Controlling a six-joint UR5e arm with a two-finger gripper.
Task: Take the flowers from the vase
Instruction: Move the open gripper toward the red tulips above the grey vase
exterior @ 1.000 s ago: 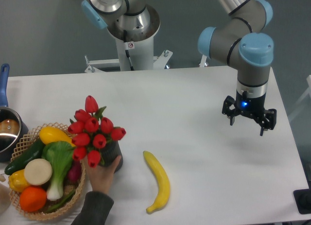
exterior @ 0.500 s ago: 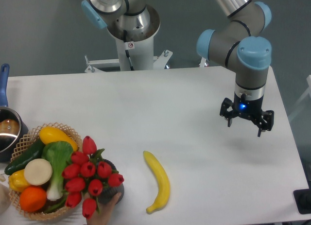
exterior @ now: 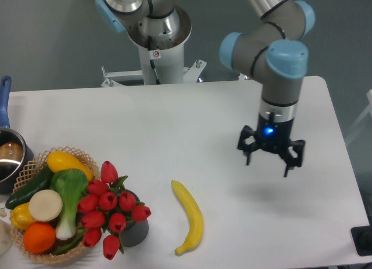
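At the desk's [exterior: 192, 115] left front corner the flowers [exterior: 110, 208] lean out of the vase [exterior: 135, 232], right beside the wicker basket [exterior: 35, 164]; a banana [exterior: 190, 216] lies between; far right, the hand [exterior: 271, 153] hangs splayed and empty; it should cross over, come down above the buds, and clamp the stems.

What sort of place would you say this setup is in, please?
Probably a robotics lab: an industrial robot arm hangs over a plain white table set with props, a vase of flowers and a basket of produce.
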